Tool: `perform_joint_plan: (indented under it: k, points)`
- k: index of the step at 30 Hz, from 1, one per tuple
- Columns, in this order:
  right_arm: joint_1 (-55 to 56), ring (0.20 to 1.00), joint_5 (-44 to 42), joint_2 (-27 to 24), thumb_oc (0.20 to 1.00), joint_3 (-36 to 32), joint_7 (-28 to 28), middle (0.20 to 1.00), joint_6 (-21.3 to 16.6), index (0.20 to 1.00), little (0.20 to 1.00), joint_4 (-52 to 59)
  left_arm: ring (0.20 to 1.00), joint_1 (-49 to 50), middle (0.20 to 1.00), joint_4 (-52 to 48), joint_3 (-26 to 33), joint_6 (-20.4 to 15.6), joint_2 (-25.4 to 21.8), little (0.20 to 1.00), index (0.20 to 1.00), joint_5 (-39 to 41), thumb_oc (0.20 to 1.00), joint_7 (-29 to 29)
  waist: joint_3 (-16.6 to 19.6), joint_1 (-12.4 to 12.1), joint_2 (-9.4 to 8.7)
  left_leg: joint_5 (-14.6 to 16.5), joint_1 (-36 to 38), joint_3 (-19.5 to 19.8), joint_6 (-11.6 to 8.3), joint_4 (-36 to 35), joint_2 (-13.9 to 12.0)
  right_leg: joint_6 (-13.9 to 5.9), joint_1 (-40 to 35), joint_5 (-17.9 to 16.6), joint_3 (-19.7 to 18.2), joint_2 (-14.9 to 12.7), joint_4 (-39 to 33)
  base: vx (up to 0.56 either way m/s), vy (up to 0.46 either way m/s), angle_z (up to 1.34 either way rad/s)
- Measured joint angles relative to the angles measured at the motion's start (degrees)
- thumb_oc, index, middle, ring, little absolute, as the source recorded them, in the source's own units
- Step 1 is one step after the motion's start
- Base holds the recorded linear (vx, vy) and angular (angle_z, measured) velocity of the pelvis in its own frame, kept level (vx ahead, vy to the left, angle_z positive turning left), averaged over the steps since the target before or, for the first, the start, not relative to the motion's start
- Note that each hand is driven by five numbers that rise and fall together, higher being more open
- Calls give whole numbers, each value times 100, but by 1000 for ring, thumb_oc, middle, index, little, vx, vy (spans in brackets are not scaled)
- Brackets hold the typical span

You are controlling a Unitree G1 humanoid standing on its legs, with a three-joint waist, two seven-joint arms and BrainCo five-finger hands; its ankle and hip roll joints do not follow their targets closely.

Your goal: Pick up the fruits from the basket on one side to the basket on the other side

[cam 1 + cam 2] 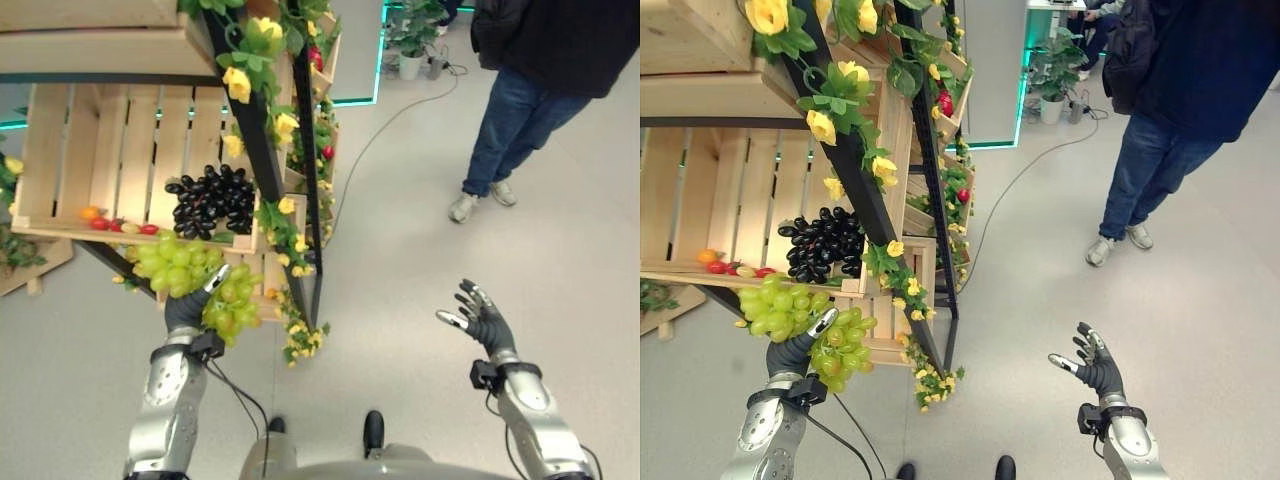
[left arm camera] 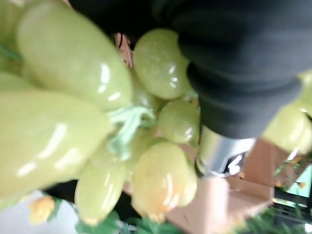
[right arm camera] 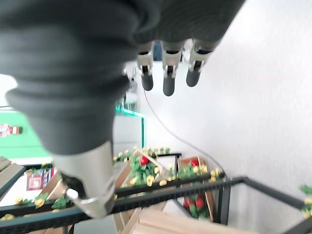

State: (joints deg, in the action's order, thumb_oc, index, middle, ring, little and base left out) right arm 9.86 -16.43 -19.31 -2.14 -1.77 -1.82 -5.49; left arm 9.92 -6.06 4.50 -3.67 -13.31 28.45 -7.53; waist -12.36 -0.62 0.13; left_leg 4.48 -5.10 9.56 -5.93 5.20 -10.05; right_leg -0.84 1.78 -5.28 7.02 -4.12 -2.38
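A large bunch of green grapes [image 1: 180,262] hangs just below the front edge of a wooden crate [image 1: 100,140] on the flower-covered rack. My left hand [image 1: 186,310] reaches up from below with its fingers curled into the bunch, and grapes spill to both sides of it. Up close in the left wrist view, the green grapes [image 2: 73,97] press against the hand's dark cover [image 2: 234,73]. A bunch of black grapes [image 1: 212,200] lies in the crate, right above. My right hand [image 1: 485,318] is held open over the bare floor, far to the right, fingers [image 3: 168,73] straight.
Small orange and red fruits [image 1: 110,221] lie along the crate's front left edge. The black rack frame with yellow flowers [image 1: 262,150] runs down beside the crate. A person in jeans [image 1: 520,110] stands on the floor at the upper right.
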Motion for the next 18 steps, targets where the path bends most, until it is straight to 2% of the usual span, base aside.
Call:
perform_joint_plan:
  k: [1,2,3,4,6,8,12,18]
  points:
    - [103,1000,4,-110,1000,-36,10,1000,-7,1000,1000,84,200,68,200,5,12,-1,97,200,200,0,200,-2,45,36,245,-182,103,89,-104,-318,18,-201,-55,-77,1,48,-102,96,116,-30]
    - [137,1000,4,-103,1000,15,30,1000,28,1000,1000,82,200,72,200,7,100,1,83,200,200,1,200,-21,48,-19,203,-397,138,10,-206,-340,108,-314,-146,-105,-4,-72,-230,118,136,-24]
    - [164,1000,5,-80,1000,41,59,1000,45,1000,1000,94,200,83,200,5,141,2,64,200,200,0,200,-28,69,-24,139,-420,167,-14,-173,-392,194,-376,-196,-86,-1,-174,-298,87,136,-10]
    - [187,1000,5,14,1000,59,125,1000,53,1000,1000,137,200,201,200,-43,175,1,-22,200,200,-3,200,-27,142,-2,16,-580,313,-42,-141,-620,339,-432,-211,-59,1,-330,-293,36,126,14]
    - [222,1000,5,149,1000,66,199,1000,47,1000,1000,232,200,305,200,-62,180,2,-151,200,200,0,200,-11,235,-10,-133,-761,526,-188,-113,-896,437,-589,-268,-99,-12,-487,-304,10,96,11]
    - [137,1000,6,260,1000,112,294,1000,47,1000,1000,286,200,360,200,-71,284,2,-239,200,200,0,200,-8,313,-40,-231,-782,562,-203,-91,-1015,472,-694,-281,-83,-2,-528,-292,27,85,8]
    - [-119,1000,7,273,1000,161,456,1000,47,1000,1000,418,200,460,200,-70,562,2,-273,200,200,0,200,-29,285,-62,-180,-767,660,-313,-147,-1018,467,-697,-334,-16,-3,-507,-287,21,117,-6]
    - [-171,1000,25,254,1000,283,514,1000,52,1000,1000,418,200,455,200,-70,662,2,-291,200,200,3,200,-111,276,-59,-147,-716,658,-328,-133,-1023,417,-683,-351,24,12,-502,-311,12,62,1]
